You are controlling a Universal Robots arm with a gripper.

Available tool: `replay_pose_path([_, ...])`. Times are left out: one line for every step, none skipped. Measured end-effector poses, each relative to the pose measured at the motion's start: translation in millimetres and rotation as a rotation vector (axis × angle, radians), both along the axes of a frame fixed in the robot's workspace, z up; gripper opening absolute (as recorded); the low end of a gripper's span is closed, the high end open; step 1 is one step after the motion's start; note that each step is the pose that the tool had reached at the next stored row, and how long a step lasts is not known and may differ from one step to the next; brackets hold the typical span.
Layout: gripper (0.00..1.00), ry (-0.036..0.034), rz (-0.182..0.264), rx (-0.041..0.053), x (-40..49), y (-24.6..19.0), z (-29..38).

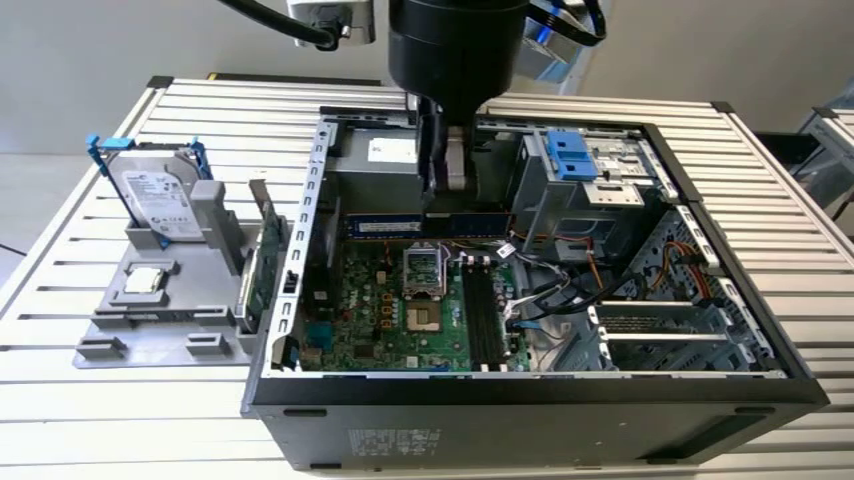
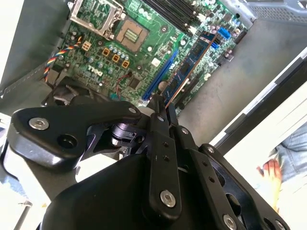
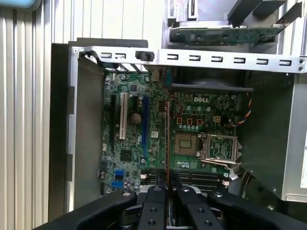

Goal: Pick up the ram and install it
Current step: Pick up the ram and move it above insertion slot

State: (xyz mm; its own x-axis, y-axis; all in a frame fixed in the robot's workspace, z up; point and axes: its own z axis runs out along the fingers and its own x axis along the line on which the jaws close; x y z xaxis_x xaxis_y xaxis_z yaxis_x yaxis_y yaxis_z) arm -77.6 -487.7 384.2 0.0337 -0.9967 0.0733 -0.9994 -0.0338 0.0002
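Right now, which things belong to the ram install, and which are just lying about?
Job in hand: ram; gripper shut on it; memory slots; open computer case.
Lying about: hard drive; expansion card; grey stand.

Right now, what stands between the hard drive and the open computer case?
A green expansion card, upright in the grey holder, seen in the exterior view.

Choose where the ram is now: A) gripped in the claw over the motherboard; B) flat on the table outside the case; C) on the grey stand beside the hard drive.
A: in the second wrist view the claw is shut on the ram, above the motherboard.
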Motion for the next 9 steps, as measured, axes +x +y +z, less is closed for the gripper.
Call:
replay_pose_path([0.0, 0.0001, 0.0, 0.0, 1.7, 0.0, 0.0])
replay_pose_path([0.0, 0.0001, 0.0, -0.0001, 3.2, 0.0, 0.0])
replay_pose_path([0.0, 0.0001, 0.0, 0.0, 4.8, 0.0, 0.0])
replay_pose_path([0.0, 0.0001, 0.0, 0.0, 6.3, 0.0, 0.0])
replay_pose_path([0.0, 0.0001, 0.0, 0.0, 7.6, 0.0, 0.0])
replay_pose_path([0.0, 0.0002, 0.0, -0.0001, 9.0, 0.0, 0.0])
replay_pose_path([0.0, 0.0002, 0.0, -0.0001, 10.4, 0.0, 0.0])
replay_pose_path([0.0, 0.0002, 0.0, -0.0001, 11.8, 0.0, 0.0])
replay_pose_path([0.0, 0.0002, 0.0, -0.0001, 13.2, 0.0, 0.0])
